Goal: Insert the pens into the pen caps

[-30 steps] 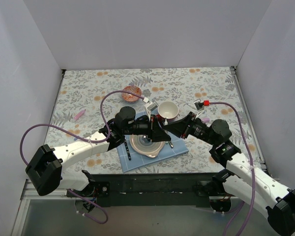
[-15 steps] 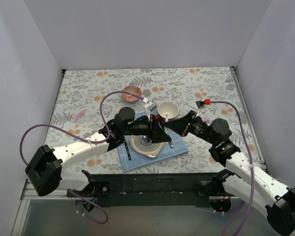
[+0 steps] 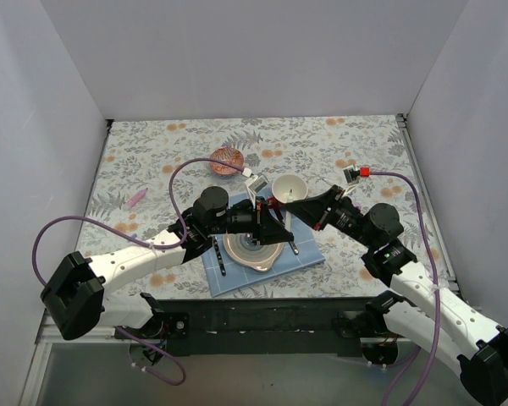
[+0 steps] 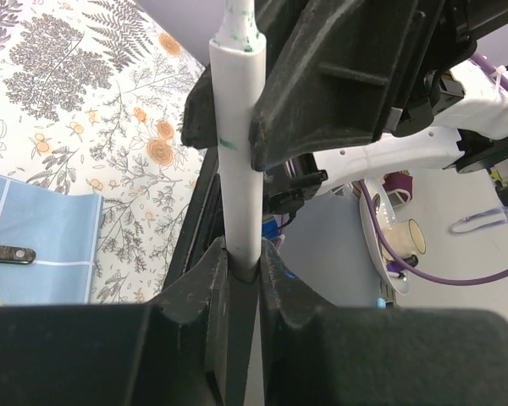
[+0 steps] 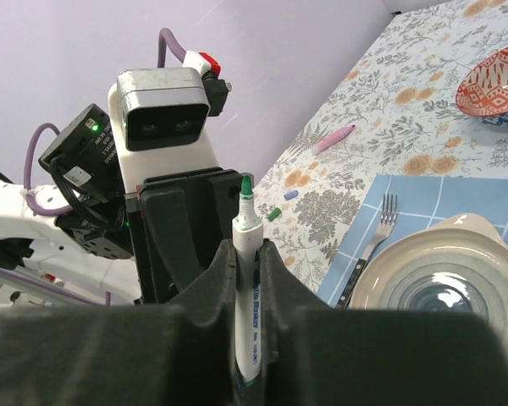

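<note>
A white pen with a bare green nib stands in my right gripper, whose jaws are shut on its barrel. The same pen shows in the left wrist view, its lower end pinched in my shut left gripper. There the right gripper's black fingers flank it higher up. In the top view the two grippers, left and right, meet over the plate with the pen showing between them. A green cap, a bluish cap and the pink pen lie on the cloth; the pink pen also shows in the top view.
A blue mat carries a plate, a fork and a knife. A white cup stands just behind the grippers. A red patterned bowl sits further back. Grey walls close in three sides.
My right gripper has drawn back and up toward the cup, away from the plate. The left arm has hardly moved.
</note>
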